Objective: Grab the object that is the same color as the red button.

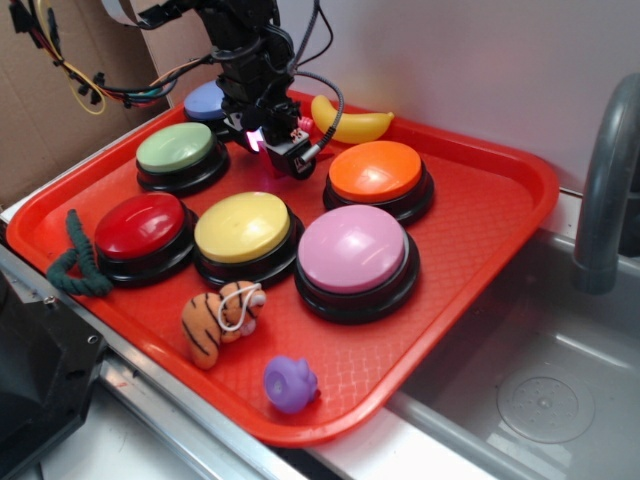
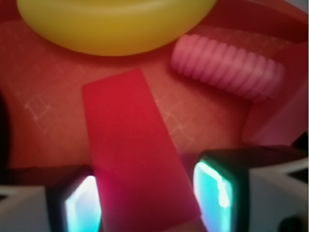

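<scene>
We are working over a red tray [image 1: 500,215] set beside a grey sink [image 1: 540,400], with cardboard and a pale wall behind. On the tray sit six dome buttons, among them the red button [image 1: 140,228] at the front left. A yellow banana [image 1: 352,124] lies along the far rim.

Our gripper [image 2: 145,195] is lowered at the back of the tray, between the green and orange buttons. Its jaws stand apart, one pad on each side of the dark-red block [image 2: 133,150], with slim gaps showing, so we judge nothing is clamped yet. Reaching looks done; closing and lifting remain.

The block is a flat, smooth slab, deeper red than the tray. A ribbed pink screw [image 2: 227,67] lies just beyond it.
</scene>
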`<state>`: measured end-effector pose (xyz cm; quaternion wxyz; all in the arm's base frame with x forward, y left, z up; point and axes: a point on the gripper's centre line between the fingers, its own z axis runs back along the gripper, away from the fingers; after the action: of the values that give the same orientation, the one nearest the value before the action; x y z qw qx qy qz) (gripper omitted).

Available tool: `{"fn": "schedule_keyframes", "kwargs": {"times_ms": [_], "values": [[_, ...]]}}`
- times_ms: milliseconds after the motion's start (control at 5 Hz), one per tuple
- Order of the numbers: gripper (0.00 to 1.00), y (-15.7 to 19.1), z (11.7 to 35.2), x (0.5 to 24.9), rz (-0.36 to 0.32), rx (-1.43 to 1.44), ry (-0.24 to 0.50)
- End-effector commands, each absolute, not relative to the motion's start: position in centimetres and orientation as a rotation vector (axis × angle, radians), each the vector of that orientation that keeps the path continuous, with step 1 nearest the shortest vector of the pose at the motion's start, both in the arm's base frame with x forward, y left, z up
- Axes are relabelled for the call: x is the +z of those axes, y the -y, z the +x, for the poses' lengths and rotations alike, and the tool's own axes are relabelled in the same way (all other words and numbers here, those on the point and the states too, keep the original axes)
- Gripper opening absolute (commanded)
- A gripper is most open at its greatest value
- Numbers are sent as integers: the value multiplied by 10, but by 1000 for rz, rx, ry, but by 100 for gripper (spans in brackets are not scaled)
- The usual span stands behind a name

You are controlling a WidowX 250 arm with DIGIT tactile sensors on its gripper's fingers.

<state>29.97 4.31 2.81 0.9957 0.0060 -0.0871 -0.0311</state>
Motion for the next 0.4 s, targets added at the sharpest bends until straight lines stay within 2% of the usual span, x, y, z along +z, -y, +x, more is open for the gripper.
{"fn": "schedule_keyframes", "kwargs": {"times_ms": [0, 200], "values": [[0, -47, 302, 70, 18, -94, 209], [0, -44, 294, 96, 15, -93, 159]]}}
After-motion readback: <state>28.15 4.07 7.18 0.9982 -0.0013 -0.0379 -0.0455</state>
